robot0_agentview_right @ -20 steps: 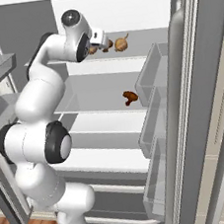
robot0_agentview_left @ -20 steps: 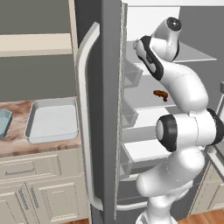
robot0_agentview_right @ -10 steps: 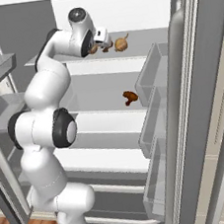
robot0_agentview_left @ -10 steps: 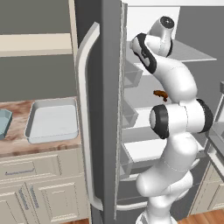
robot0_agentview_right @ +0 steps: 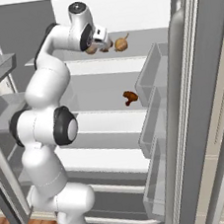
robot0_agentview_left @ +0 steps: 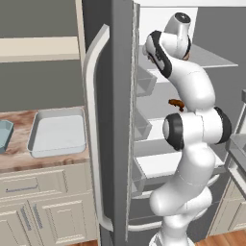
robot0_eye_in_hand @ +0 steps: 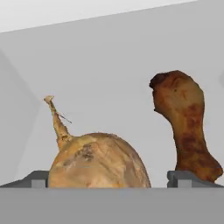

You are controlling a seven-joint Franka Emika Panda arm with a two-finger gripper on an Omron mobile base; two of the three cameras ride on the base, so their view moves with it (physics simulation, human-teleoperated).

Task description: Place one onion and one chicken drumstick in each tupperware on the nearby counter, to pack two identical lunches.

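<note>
The wide-open gripper [robot0_eye_in_hand: 107, 178] is straddling a papery golden-brown onion [robot0_eye_in_hand: 98, 161] on the fridge's top grey shelf [robot0_agentview_right: 128, 63]; it should be closing squarely, avoiding the browned chicken drumstick [robot0_eye_in_hand: 186, 127] alongside.

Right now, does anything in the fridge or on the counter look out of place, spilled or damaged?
Nothing looks spilled or broken. On the top shelf a drumstick lies flat on its side beside an onion. Another drumstick lies loose on the shelf below. Both tubs, blue and white, sit flat on the counter.
</note>
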